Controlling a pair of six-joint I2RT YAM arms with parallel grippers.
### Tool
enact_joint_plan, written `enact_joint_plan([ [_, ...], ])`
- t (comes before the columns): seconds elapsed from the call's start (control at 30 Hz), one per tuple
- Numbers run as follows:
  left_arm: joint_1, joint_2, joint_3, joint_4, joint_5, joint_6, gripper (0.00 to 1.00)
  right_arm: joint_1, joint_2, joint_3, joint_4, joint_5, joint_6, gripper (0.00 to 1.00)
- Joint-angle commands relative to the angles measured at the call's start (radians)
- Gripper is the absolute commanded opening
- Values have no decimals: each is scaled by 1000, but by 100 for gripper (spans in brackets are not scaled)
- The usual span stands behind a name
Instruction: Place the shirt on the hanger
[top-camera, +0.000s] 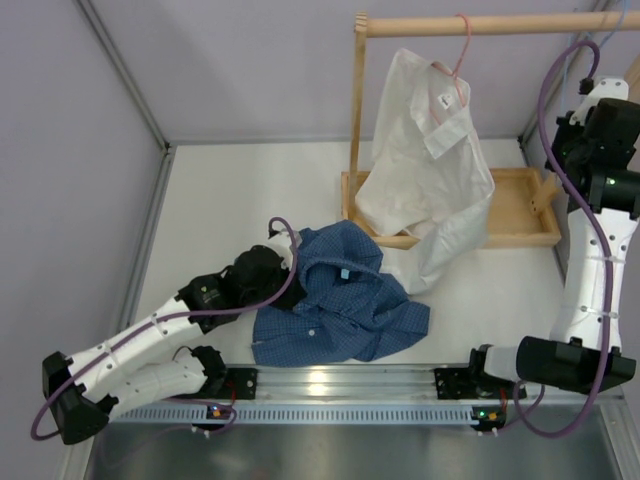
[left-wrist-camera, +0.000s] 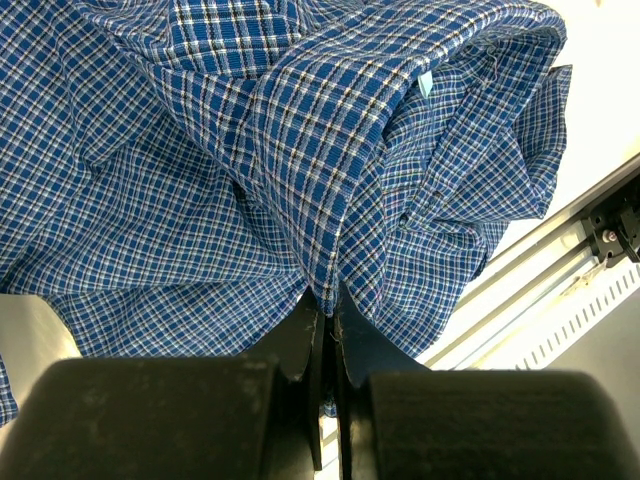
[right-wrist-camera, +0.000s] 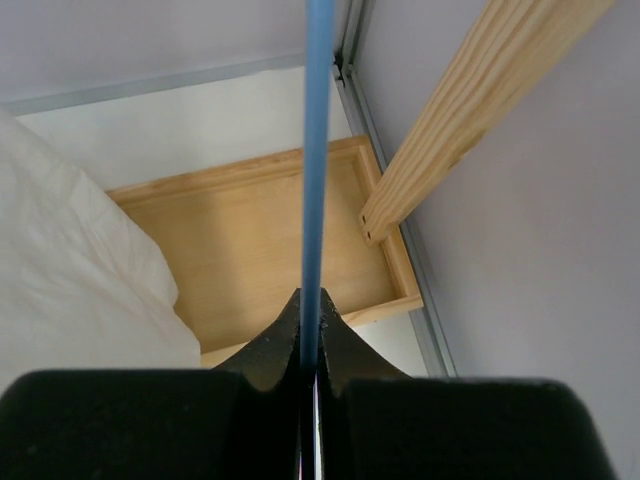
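A fold of the blue finely checked button-up shirt (left-wrist-camera: 200, 180) is being pinched between the closed jaws of the left gripper (left-wrist-camera: 327, 295). The rest of the cloth is being left crumpled ahead of those fingers on the white table (top-camera: 230, 190). The thin light blue wire hanger (right-wrist-camera: 316, 150) is being clamped by the right gripper (right-wrist-camera: 310, 300), its jaws shut on the wire, which is running straight away from the fingertips.

Both things are being held, but nothing is being threaded yet. The shirt is being kept well apart from the hanger, and neither shoulder is being carried by the wire. Bringing the two together and feeding the wire into the collar are judged to be left.

The right gripper is being crowded. A white collared shirt (top-camera: 420, 170) is hanging just to its left, a pale wooden rack beam (right-wrist-camera: 480, 110) and the wall are close on its right, and a wooden tray base (right-wrist-camera: 270, 230) is lying below. Open table is being offered beyond the left gripper, while a metal rail (left-wrist-camera: 540, 280) is bordering the cloth on its right.
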Motion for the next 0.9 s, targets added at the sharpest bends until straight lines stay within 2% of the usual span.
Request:
enact_joint_plan([
  [0.0, -1, -16, -10, 10, 6, 5, 0, 16, -68, 37, 87, -42, -14, 0],
  [0.33, -1, -16, -11, 10, 3, 5, 0, 16, -78, 81, 105, -131, 39, 0],
  [0.57, -1, -43, -1, 10, -61, -4, 0, 21, -167, 61, 41, -185, 61, 0],
  [0.87, -1, -88, 48, 5, -166, -61, 0, 38, -308, -28, -125, -246, 111, 0],
])
